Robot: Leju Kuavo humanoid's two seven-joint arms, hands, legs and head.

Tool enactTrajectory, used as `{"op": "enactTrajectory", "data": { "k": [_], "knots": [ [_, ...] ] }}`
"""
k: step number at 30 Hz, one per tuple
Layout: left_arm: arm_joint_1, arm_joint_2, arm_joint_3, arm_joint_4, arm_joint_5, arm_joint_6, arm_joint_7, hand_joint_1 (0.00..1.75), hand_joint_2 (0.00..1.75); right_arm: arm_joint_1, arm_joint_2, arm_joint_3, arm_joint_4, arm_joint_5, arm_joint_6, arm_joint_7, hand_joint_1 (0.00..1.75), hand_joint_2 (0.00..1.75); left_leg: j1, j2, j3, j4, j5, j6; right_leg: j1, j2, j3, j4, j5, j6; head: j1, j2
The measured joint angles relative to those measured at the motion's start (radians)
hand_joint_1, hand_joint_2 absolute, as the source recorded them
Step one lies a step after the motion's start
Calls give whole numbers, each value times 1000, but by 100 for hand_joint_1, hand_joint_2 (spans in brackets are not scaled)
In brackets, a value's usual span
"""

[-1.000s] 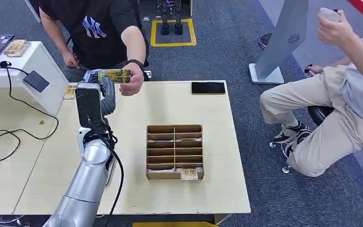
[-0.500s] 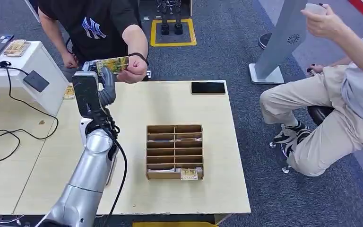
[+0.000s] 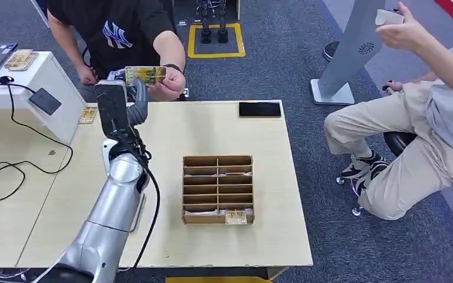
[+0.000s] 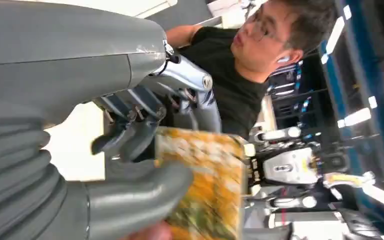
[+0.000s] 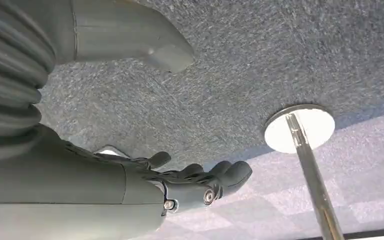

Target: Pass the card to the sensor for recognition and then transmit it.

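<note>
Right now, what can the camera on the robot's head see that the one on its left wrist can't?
The head view alone shows the cardboard sorter and a black phone. Both views show the thumb pressed against the card's face. Both show the left hand holding the card, with a person's hand also gripping it.

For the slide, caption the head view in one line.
Left hand holds up a yellow card that a person's hand also grips, above the table.

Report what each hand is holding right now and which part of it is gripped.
The left hand grips one short end of the card; a person's hand holds the other end. The right hand holds nothing.
</note>
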Motion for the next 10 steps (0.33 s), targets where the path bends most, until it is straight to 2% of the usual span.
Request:
{"op": "enactTrajectory", "data": {
  "k": [1,4,10],
  "knots": [
    [-8,0,0,11,-7,3,10,0,0,0,0,0,0,1,0,3,0,175,0,0,0,0,0,0,0,0,0,0,0,0,0,0],
    [-32,0,0,51,-8,6,29,0,0,0,1,0,0,1,0,1,0,175,0,0,0,0,0,0,0,0,0,0,0,0,0,0],
    [-52,0,0,104,34,21,29,0,0,0,6,0,2,1,0,-6,0,175,0,0,0,0,0,0,0,0,0,0,0,0,0,0]
  ]
}}
